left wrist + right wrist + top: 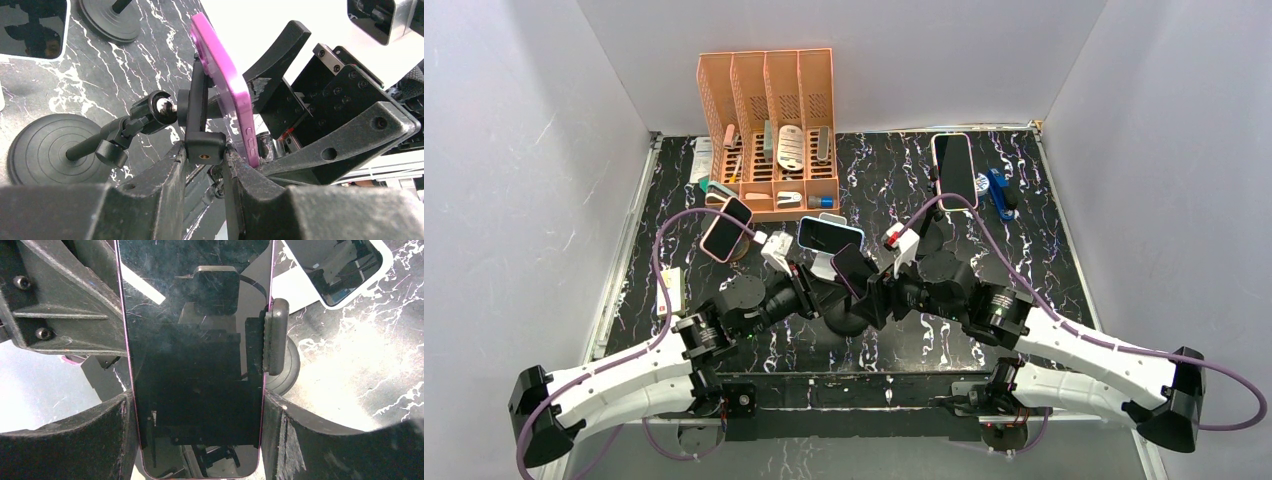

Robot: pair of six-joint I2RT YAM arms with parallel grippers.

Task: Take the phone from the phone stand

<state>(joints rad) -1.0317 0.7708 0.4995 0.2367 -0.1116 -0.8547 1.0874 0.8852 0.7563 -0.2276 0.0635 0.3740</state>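
Phone point(195, 365), pink case, dark screen, sat tilted in the phone stand point(202, 145) near the middle of the table point(1044, 270), where my two arms met. It was not out of the holder. In the right wrist view the stand's side clip point(275, 335) pressed on the phone's right edge.

Right gripper point(196, 402) was clenched across the phone, one finger on each long edge, both touching the case. Left gripper point(202, 157) was clamped on the phone stand, its fingers point(165, 175) squeezing the holder bracket just behind the phone. From that bracket a ball joint point(161, 106) led to a thin rod and down to the round base point(45, 150), flat on the marble top.

From above I saw an orange organizer point(769, 120) at the back, left of centre, small items in its slots. A light-cased phone point(829, 235) stood just behind the grippers. Another pink-cased phone point(726, 230) was off to its left. A third phone point(954, 170) stood near the back right, with a blue tool point(999, 195) beside it.
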